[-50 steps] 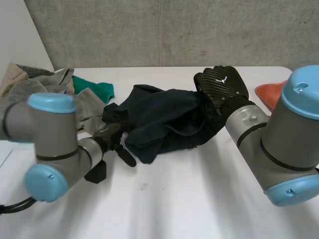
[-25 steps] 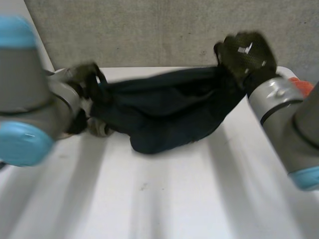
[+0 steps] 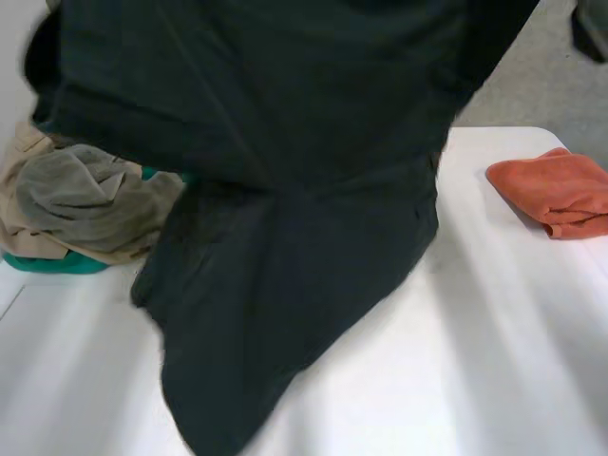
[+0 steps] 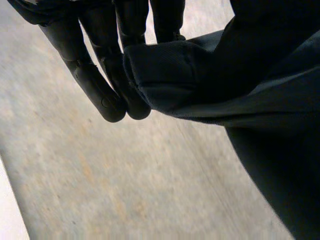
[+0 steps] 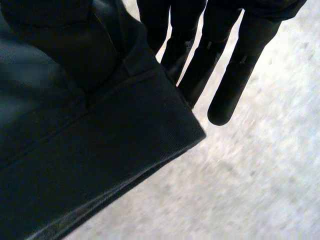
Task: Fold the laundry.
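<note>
Dark garment (image 3: 285, 190) is held raised across the upper half of the head view, with its long axis running left to right. Its tail hangs toward the lower left, over the counter (image 3: 494, 361).

Left hand (image 4: 100, 65): fingers nearly straight, one hemmed corner pinched. Right hand (image 5: 220, 60): fingers straight, the opposite hemmed corner pinched.

The cloth lies below both hands, so a flat lay-down is judged to come next. Laundry pile (image 3: 85, 204) is noted at left, orange cloth (image 3: 556, 190) at right.

Raised and spread wide, dark navy garment (image 3: 285, 142), hemmed corners uppermost, lower part draping in folds toward near left. Crumpled clothes pile (image 3: 85, 204), beige, grey and teal, at far left. Folded orange cloth (image 3: 556, 190) lying at far right.
</note>
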Tool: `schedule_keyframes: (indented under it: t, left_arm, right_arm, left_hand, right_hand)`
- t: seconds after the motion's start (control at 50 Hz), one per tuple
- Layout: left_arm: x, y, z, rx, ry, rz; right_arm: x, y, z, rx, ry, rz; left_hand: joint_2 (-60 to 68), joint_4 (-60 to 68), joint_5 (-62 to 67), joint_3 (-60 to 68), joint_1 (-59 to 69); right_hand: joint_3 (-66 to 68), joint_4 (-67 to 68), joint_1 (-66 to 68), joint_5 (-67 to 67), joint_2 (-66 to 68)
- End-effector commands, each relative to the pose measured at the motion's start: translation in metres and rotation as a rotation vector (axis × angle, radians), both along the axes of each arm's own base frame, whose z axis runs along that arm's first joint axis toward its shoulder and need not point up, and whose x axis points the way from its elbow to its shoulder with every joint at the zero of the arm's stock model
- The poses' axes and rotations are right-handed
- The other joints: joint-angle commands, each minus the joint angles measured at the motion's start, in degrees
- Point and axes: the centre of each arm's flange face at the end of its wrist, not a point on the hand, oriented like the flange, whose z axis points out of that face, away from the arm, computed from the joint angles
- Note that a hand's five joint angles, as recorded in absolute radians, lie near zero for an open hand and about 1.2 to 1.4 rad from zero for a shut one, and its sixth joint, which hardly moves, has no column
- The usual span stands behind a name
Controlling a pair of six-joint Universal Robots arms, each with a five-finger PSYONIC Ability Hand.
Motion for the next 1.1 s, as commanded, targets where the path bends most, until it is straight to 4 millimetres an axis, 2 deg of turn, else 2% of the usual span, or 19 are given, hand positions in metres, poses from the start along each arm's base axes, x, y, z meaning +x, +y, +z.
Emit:
schedule_keyframes:
  t: [0.02,0.04,0.1,0.12,0.18,0.22,0.24,0.28,0.3,0.34,0.36,0.46,0.56,0.62,0.72,0.8,0.84,0.96,1.1]
  left_arm:
    - [-0.037,-0.100,-0.093,0.135,-0.141,0.028]
    - [-0.044,-0.117,-0.113,0.148,-0.155,0.026]
    - [-0.052,-0.141,-0.146,0.157,-0.178,0.031]
    - [-0.056,-0.156,-0.167,0.160,-0.184,0.035]
    - [-0.059,-0.182,-0.206,0.149,-0.192,0.046]
    - [-0.059,-0.193,-0.218,0.124,-0.187,0.064]
    - [-0.056,-0.203,-0.226,0.099,-0.178,0.082]
    - [-0.053,-0.211,-0.231,0.075,-0.165,0.097]
    - [-0.051,-0.216,-0.234,0.057,-0.155,0.107]
    - [-0.052,-0.217,-0.233,0.040,-0.145,0.112]
    - [-0.051,-0.218,-0.233,0.037,-0.141,0.120]
    - [-0.050,-0.209,-0.219,0.051,-0.135,0.155]
    - [-0.047,-0.183,-0.193,0.089,-0.145,0.181]
    - [-0.047,-0.163,-0.185,0.118,-0.167,0.172]
    - [-0.049,-0.100,-0.185,0.215,-0.276,0.119]
    - [-0.045,-0.040,-0.208,0.334,-0.393,0.037]
    - [-0.044,-0.019,-0.220,0.382,-0.436,-0.008]
    - [-0.032,0.049,-0.264,0.576,-0.548,-0.187]
    - [-0.021,0.083,-0.303,0.746,-0.600,-0.254]
  right_arm:
    - [0.020,-0.052,-0.066,0.178,-0.033,-0.011]
    - [0.026,-0.060,-0.078,0.186,-0.044,-0.017]
    - [0.038,-0.073,-0.097,0.173,-0.061,-0.021]
    - [0.047,-0.081,-0.109,0.142,-0.074,-0.019]
    - [0.062,-0.100,-0.139,0.068,-0.078,-0.042]
    - [0.066,-0.110,-0.155,0.032,-0.068,-0.063]
    - [0.071,-0.118,-0.172,-0.010,-0.056,-0.086]
    - [0.076,-0.127,-0.186,-0.066,-0.042,-0.103]
    - [0.080,-0.133,-0.198,-0.114,-0.024,-0.114]
    - [0.084,-0.139,-0.204,-0.175,-0.011,-0.128]
    - [0.086,-0.143,-0.207,-0.205,0.006,-0.146]
    - [0.077,-0.146,-0.194,-0.160,0.002,-0.172]
    - [0.058,-0.129,-0.162,0.006,0.039,-0.144]
    - [0.048,-0.116,-0.157,0.099,0.108,-0.116]
    - [0.017,-0.082,-0.162,0.326,0.287,-0.060]
    - [-0.013,-0.060,-0.182,0.487,0.412,-0.041]
    - [-0.020,-0.053,-0.192,0.536,0.451,-0.030]
    - [-0.044,-0.029,-0.237,0.677,0.577,0.044]
    - [-0.051,-0.019,-0.272,0.695,0.597,0.128]
  left_hand:
    - [11.54,11.61,13.58,12.07,13.97]
    - [11.54,11.61,13.58,12.07,13.97]
    - [11.54,11.61,13.58,12.07,13.97]
    - [11.54,11.61,13.58,12.07,13.97]
    - [11.54,11.61,13.58,12.07,13.97]
    - [11.54,11.61,13.58,12.07,13.97]
    - [11.54,11.61,13.58,12.07,13.97]
    - [11.54,11.61,13.58,12.07,13.97]
    - [-1.43,-1.36,0.61,-0.90,1.00]
    - [-27.97,-27.90,-25.93,-27.44,-25.54]
    - [-58.46,-58.39,-56.42,-57.93,-56.03]
    - [-58.46,-58.39,-56.42,-57.93,-56.03]
    - [-58.46,-58.39,-56.42,-57.93,-56.03]
    - [-58.46,-58.39,-56.42,-57.93,-56.03]
    - [-58.46,-58.39,-56.42,-57.93,-56.03]
    - [-58.46,-58.39,-56.42,-57.93,-56.03]
    - [-57.27,-57.20,-55.23,-56.74,-54.84]
    - [-36.93,-36.86,-34.89,-36.40,-34.50]
    - [-30.49,-30.42,-28.45,-29.96,-28.06]
  right_hand:
    - [11.82,11.37,15.87,11.76,12.51]
    - [11.82,11.37,15.87,11.76,12.51]
    - [11.82,11.37,15.87,11.76,12.51]
    - [11.82,11.37,15.87,11.76,12.51]
    - [11.82,11.37,15.87,11.76,12.51]
    - [11.82,11.37,15.87,11.76,12.51]
    - [11.82,11.37,15.87,11.76,12.51]
    - [11.82,11.37,15.87,11.76,12.51]
    - [-12.68,-13.14,-8.63,-12.75,-12.00]
    - [-55.76,-56.22,-51.72,-55.83,-55.08]
    - [-58.18,-58.63,-54.13,-58.24,-57.49]
    - [-58.18,-58.63,-54.13,-58.24,-57.49]
    - [-58.18,-58.63,-54.13,-58.24,-57.49]
    - [-58.18,-58.63,-54.13,-58.24,-57.49]
    - [-58.18,-58.63,-54.13,-58.24,-57.49]
    - [-58.18,-58.63,-54.13,-58.24,-57.49]
    - [-58.18,-58.63,-54.13,-58.24,-57.49]
    - [-44.58,-45.04,-40.54,-44.65,-43.90]
    - [-31.78,-32.24,-27.73,-31.84,-31.10]
